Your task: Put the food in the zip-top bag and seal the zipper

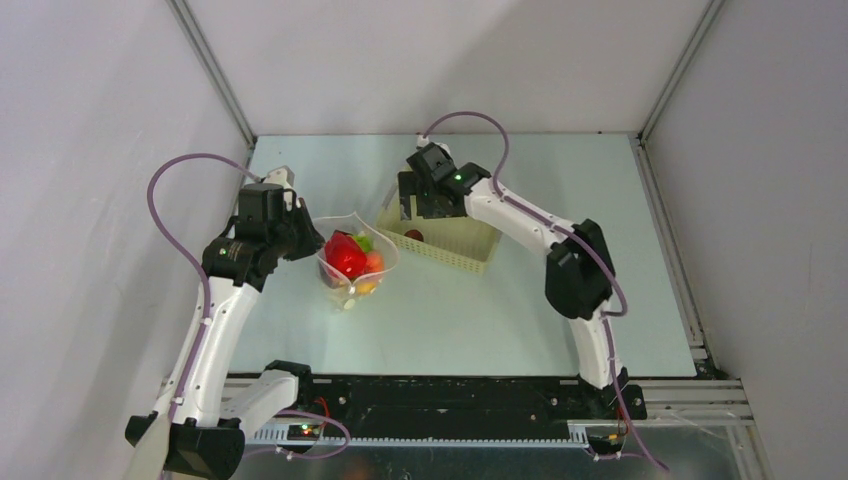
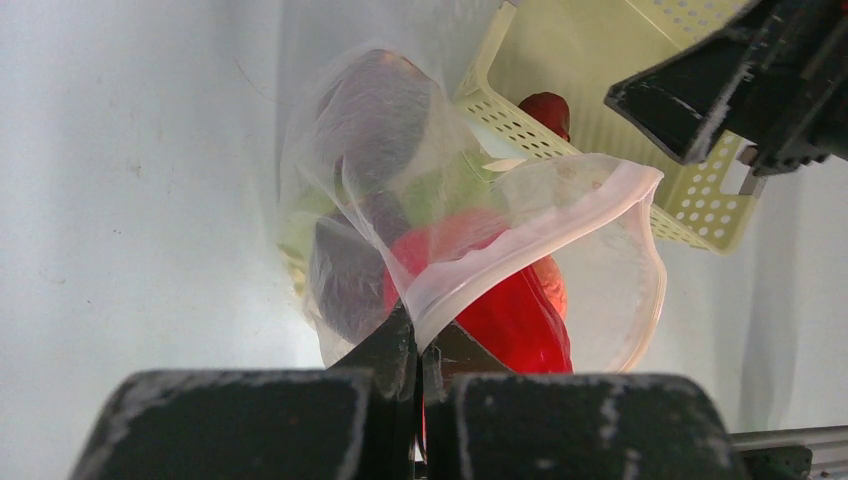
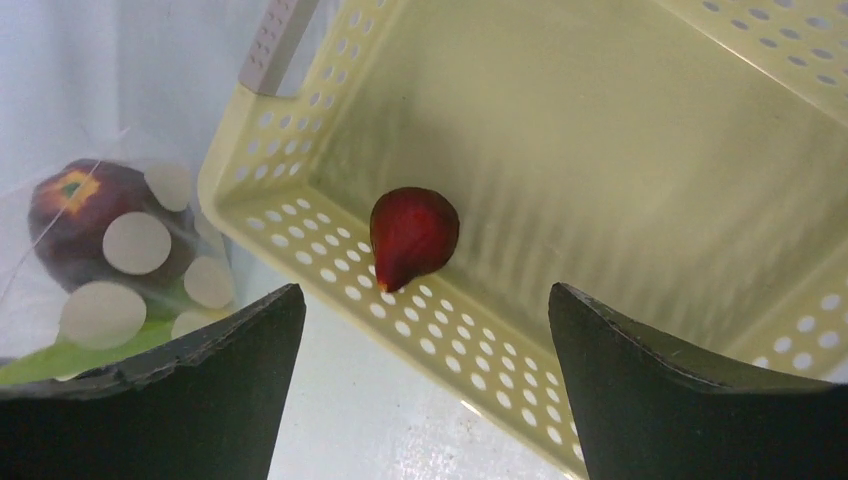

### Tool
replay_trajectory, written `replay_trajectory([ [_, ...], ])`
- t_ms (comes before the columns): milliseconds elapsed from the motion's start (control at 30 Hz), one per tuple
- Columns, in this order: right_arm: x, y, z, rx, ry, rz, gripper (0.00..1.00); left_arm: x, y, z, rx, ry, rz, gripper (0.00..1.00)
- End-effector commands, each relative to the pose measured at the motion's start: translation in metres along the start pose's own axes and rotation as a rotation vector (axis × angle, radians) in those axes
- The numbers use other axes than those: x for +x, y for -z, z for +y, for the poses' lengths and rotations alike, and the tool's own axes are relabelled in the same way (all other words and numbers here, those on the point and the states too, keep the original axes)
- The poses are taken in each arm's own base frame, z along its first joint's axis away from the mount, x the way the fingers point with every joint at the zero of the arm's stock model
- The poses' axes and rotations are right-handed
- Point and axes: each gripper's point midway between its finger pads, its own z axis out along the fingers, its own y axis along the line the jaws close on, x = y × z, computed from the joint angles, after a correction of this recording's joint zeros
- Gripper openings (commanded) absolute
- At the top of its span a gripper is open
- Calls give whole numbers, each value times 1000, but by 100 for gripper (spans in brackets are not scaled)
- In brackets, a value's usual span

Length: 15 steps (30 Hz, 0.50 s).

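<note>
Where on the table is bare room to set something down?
The widest bare patch of table lies in front of the bag and the basket, up to the near edge. Another lies right of the basket, past the right arm. It is crowded between bag and basket, by the right gripper.

Left arm clamped, right arm poised with its grip wide.
The left gripper (image 1: 303,228), left of the basket (image 1: 447,256), was pinched tight on the zip-top bag (image 2: 620,270) rim; the right gripper (image 3: 425,300) hung above the basket's left end, pointing down, fingers spread wide.
</note>
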Motion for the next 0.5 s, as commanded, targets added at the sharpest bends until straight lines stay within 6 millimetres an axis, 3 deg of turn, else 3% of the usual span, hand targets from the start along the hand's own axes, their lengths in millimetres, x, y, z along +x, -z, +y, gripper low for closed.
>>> replay_trajectory([
  [0,-1,-7,3,4,26,88,94,-7,2,0,5,-14,-38,0],
  [167,10,-32,9,-2,13,148,91,-6,0,-1,9,-15,-27,0],
  [467,18,-50,14,-11,-25,161,87,-6,1,-1,8,-15,-29,0],
])
